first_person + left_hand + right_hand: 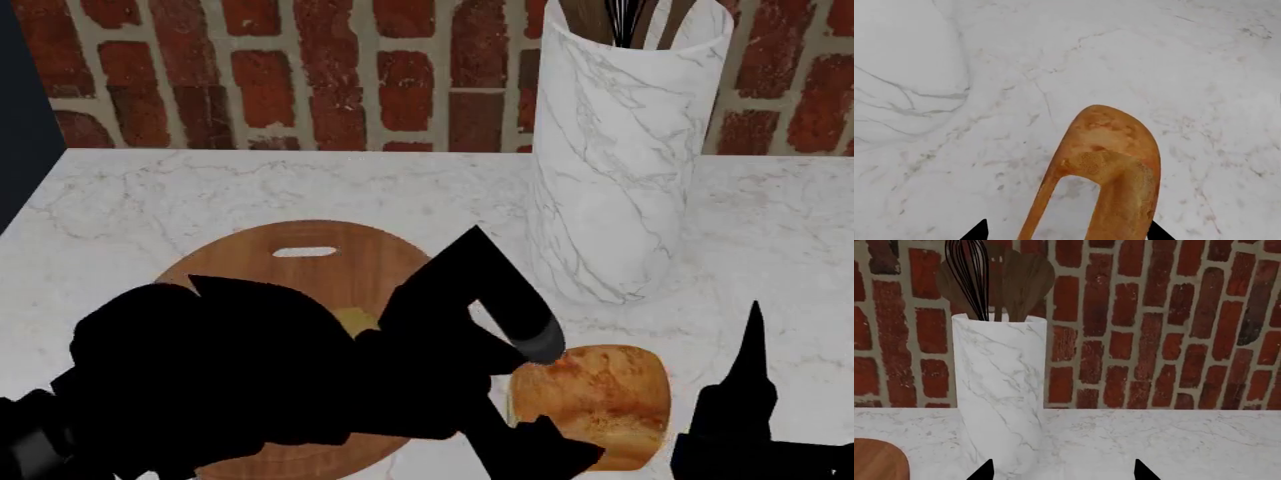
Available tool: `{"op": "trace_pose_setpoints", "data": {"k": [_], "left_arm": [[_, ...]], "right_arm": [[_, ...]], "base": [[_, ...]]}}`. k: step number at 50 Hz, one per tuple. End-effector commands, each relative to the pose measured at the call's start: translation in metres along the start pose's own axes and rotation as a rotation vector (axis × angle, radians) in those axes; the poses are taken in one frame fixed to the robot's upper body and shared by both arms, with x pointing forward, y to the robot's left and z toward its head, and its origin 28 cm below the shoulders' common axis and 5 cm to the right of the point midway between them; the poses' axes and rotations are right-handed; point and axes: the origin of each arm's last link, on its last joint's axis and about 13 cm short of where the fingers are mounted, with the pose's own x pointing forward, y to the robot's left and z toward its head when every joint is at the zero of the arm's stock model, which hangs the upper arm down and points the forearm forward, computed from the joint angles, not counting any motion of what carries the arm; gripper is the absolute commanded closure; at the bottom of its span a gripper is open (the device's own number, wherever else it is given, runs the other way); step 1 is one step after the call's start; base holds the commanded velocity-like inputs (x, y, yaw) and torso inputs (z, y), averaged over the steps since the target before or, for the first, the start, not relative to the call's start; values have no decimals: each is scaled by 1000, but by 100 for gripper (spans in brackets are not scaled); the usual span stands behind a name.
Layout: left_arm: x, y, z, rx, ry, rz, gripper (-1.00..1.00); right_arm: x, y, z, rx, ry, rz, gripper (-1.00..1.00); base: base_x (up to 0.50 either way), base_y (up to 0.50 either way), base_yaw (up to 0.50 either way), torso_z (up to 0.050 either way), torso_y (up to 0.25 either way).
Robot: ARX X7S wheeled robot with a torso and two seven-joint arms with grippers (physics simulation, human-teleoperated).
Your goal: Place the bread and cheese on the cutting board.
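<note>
Left fingers (pixel 982 231) seemingly closed around the bread (pixel 1111 170), above marble counter (pixel 954 150).

My counter is smooth white veined marble (pixel 200 190); reddish-brown grained wooden board (pixel 254 255); golden mottled rough-crusted loaf (pixel 601 395); matt red brick wall (pixel 1154 315).

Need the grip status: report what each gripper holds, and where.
Left gripper straddles the bread at its end; a firm hold cannot be told. Right gripper holds nothing.

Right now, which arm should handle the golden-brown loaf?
Left. The left gripper is already at the golden-brown loaf, which shows in the lower middle of its wrist view. The right gripper faces the marble utensil holder.
</note>
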Motion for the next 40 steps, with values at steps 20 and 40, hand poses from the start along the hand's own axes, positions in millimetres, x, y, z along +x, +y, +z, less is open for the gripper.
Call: {"op": "trace_pose_setpoints", "data": {"k": [20, 40], "left_arm": [[2, -20, 31, 59, -14, 38, 100], [-74, -54, 52, 4, -215, 205, 100]], "right_arm": [[-11, -5, -5, 21, 0, -10, -100], [-16, -6, 12, 20, -29, -28, -100]], "base": [[0, 0, 0, 0, 0], [0, 0, 0, 0, 0]]}}
